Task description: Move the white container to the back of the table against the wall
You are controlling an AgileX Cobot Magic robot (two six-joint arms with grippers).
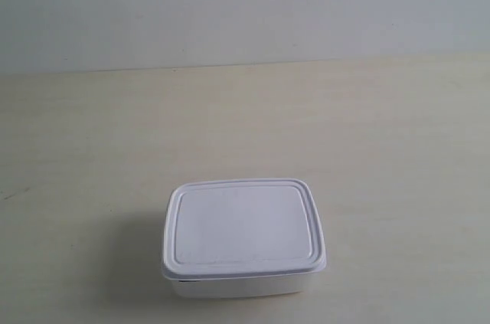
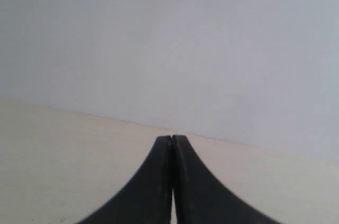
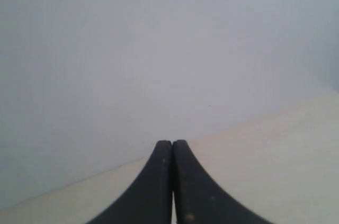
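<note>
Here's the white container [image 1: 243, 236], sitting on the table [image 1: 383, 132] low in the exterior view, a touch left of centre and well apart from the wall [image 1: 245, 2]. It is a small rectangular box with rounded corners. Its lid [image 1: 242, 224] is flat with a raised rim, seated on top and slightly wider than the body, so it overhangs all round. The box sits a little skewed to the view, with a soft shadow spilling to its left. Between it and the wall runs a broad stretch of pale cream wood-grain tabletop. The table's far edge meets the grey-blue wall in one nearly level line across the view. Over to the wrist cameras: the left gripper [image 2: 171, 139] has its two dark fingers pressed tip to tip with nothing between them, pointing at the seam where table meets wall. The right gripper [image 3: 172, 143] is the same story, clenched tight on nothing, with the table edge slanting past behind it. Hard to read: only a thin strip of the container's front wall shows under the lid, the contents are hidden, and both wrist views are soft, with the finger bases cut off at the frame edge.
</note>
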